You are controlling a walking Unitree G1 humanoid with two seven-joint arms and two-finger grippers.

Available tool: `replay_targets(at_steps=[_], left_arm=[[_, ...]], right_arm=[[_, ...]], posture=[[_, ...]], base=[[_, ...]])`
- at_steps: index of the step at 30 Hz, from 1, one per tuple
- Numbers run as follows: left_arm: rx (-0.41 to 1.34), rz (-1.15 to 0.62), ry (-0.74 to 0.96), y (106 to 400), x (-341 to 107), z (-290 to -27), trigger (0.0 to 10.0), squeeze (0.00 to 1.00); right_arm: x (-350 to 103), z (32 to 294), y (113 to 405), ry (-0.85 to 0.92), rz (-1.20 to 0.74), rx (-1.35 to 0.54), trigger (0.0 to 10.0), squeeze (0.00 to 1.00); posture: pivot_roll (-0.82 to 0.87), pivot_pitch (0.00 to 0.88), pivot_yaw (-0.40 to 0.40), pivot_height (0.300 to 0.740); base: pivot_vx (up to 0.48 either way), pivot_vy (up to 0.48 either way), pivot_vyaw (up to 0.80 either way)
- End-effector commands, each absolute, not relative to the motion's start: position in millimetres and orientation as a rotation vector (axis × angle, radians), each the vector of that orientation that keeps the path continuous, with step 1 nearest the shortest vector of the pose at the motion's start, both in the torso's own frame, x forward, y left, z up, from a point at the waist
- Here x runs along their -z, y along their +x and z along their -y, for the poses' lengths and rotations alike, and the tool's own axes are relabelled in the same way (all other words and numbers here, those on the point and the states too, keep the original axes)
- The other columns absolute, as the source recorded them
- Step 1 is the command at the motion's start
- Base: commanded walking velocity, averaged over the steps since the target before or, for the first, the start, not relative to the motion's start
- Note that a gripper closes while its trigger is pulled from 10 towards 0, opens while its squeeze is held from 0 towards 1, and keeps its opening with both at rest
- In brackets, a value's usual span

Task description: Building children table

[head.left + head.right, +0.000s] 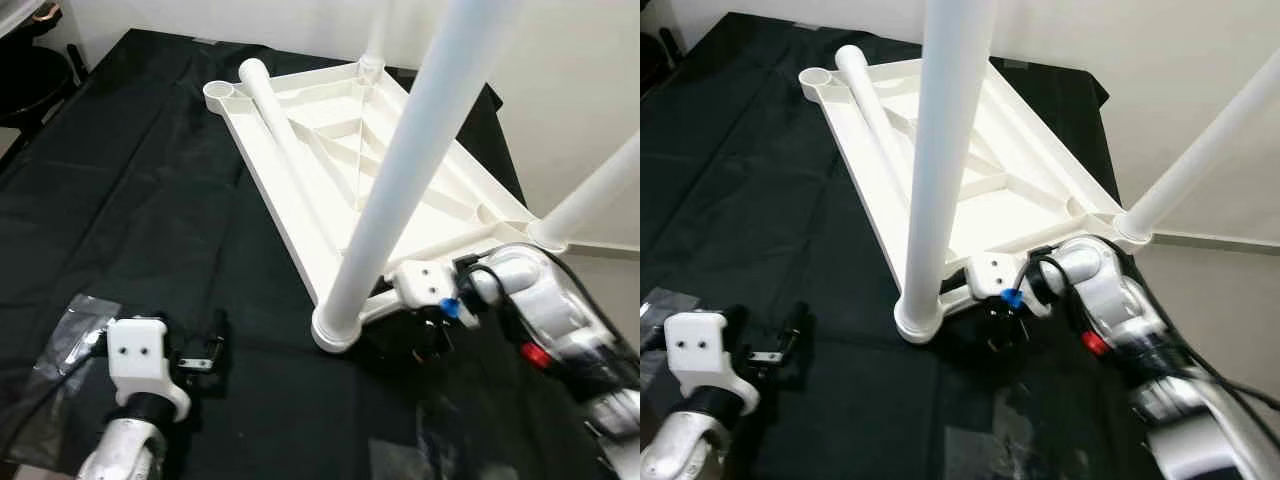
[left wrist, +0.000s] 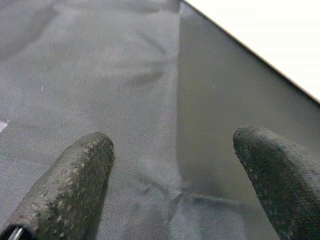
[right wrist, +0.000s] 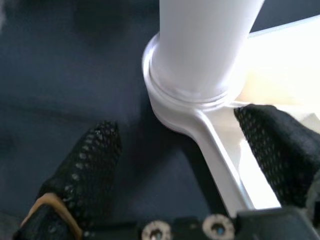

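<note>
Black cloth (image 1: 150, 180) | right end effector (image 3: 200, 145) wide, straddling tabletop (image 1: 420, 200) rim | left end effector (image 2: 175, 165) wide, empty

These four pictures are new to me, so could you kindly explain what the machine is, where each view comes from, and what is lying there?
A humanoid robot is assembling a child's table. The two wide pictures come from cameras in its head, looking down; the two close ones come from cameras on its wrists, looking along each gripper's black fingers.

On a black cloth lies the white tabletop, upside down. Three legs stand in its corner sockets, the nearest leg rising toward the camera. A fourth, loose leg lies across the tabletop beside the empty socket.

The right gripper is open around the tabletop's rim, just below the nearest leg's socket. The left gripper is open over bare cloth, holding nothing.
</note>
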State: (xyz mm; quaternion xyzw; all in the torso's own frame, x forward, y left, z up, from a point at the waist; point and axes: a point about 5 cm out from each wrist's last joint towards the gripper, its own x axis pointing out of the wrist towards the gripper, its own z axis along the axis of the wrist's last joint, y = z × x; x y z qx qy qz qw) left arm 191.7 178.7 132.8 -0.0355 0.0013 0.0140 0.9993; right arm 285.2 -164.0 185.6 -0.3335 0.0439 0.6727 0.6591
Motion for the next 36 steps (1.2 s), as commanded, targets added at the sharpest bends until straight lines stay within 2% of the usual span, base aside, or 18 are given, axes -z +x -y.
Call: replay_targets(at_steps=[1, 5, 10, 11, 12, 15, 16, 17, 18, 19, 20, 28, 29, 31, 36], left_arm=[[-0.029, -0.036, -0.075, 190.9, -125.3, -180.5, 10.0, 0.00], [-0.028, -0.035, -0.076, 193.1, -124.4, -181.1, 10.0, 0.00], [-0.028, -0.034, -0.075, 193.3, -124.6, -181.4, 10.0, 0.00], [-0.029, -0.032, -0.075, 193.3, -124.9, -181.6, 10.0, 0.00], [-0.030, -0.030, -0.075, 193.1, -125.2, -181.8, 10.0, 0.00], [-0.032, -0.027, -0.075, 193.1, -125.8, -182.0, 10.0, 0.00], [-0.032, -0.025, -0.075, 193.3, -125.9, -182.0, 10.0, 0.00], [-0.032, -0.025, -0.075, 193.3, -125.9, -182.0, 10.0, 0.00], [-0.032, -0.024, -0.076, 193.5, -125.9, -182.0, 10.0, 0.00], [-0.032, -0.024, -0.076, 193.5, -125.9, -182.0, 10.0, 0.00], [-0.031, -0.022, -0.076, 194.2, -126.0, -181.8, 10.0, 0.00], [-0.031, -0.021, -0.078, 195.7, -125.8, -181.6, 10.0, 0.00], [-0.028, -0.022, -0.080, 196.7, -124.9, -181.5, 10.0, 0.00], [-0.026, -0.023, -0.081, 197.4, -124.4, -181.2, 10.0, 0.00], [-0.025, -0.025, -0.078, 197.8, -123.8, -181.1, 10.0, 0.00]], right_arm=[[-189.5, 151.1, 274.1, -0.610, -0.006, -1.512, 10.0, 1.00], [-189.9, 136.2, 275.3, -0.492, 0.095, -1.375, 10.0, 1.00], [-191.7, 125.2, 274.2, -0.407, 0.120, -1.336, 10.0, 1.00], [-192.1, 118.5, 274.1, -0.374, 0.135, -1.313, 10.0, 0.85], [-193.3, 111.6, 275.3, -0.340, 0.148, -1.279, 10.0, 0.00], [-195.1, 101.7, 279.2, -0.304, 0.166, -1.218, 10.0, 0.00], [-197.6, 97.2, 282.1, -0.280, 0.177, -1.170, 6.3, 0.00], [-197.6, 97.2, 282.1, -0.280, 0.177, -1.170, 6.3, 0.00], [-199.5, 94.3, 283.6, -0.262, 0.186, -1.141, 4.1, 0.00], [-199.5, 94.3, 283.6, -0.262, 0.186, -1.141, 4.1, 0.00], [-200.9, 89.9, 283.5, -0.233, 0.173, -1.101, 0.0, 0.00], [-202.4, 91.4, 282.0, -0.225, 0.162, -1.052, 0.0, 0.00], [-201.1, 87.4, 264.2, -0.176, 0.168, -1.148, 0.0, 0.00], [-201.8, 82.9, 251.0, -0.129, 0.185, -1.237, 0.0, 0.00], [-204.4, 77.3, 241.4, -0.075, 0.193, -1.334, 0.0, 0.00]], posture=[[0.00, 0.193, -0.061, 0.740], [0.00, 0.189, -0.059, 0.740], [0.00, 0.188, -0.061, 0.740], [0.00, 0.188, -0.061, 0.740], [0.00, 0.187, -0.061, 0.740], [0.01, 0.187, -0.062, 0.740], [0.00, 0.186, -0.062, 0.740], [0.00, 0.186, -0.062, 0.740], [0.01, 0.185, -0.062, 0.740], [0.01, 0.185, -0.062, 0.740], [0.00, 0.185, -0.062, 0.740], [-0.01, 0.183, -0.060, 0.740], [-0.01, 0.182, -0.058, 0.740], [-0.01, 0.180, -0.057, 0.740], [0.00, 0.175, -0.054, 0.740]], base=[[0.000, 0.000, 0.00], [0.000, 0.000, 0.00], [0.000, 0.000, 0.00], [0.000, 0.000, 0.00], [0.000, 0.000, 0.00], [0.000, 0.000, 0.00], [0.000, 0.000, 0.00], [0.000, 0.000, 0.00], [0.000, 0.000, 0.00], [0.000, 0.000, 0.00], [0.000, 0.000, 0.00], [0.000, 0.000, 0.00], [0.000, 0.000, 0.00], [0.000, 0.000, 0.00], [0.000, 0.000, 0.00]])
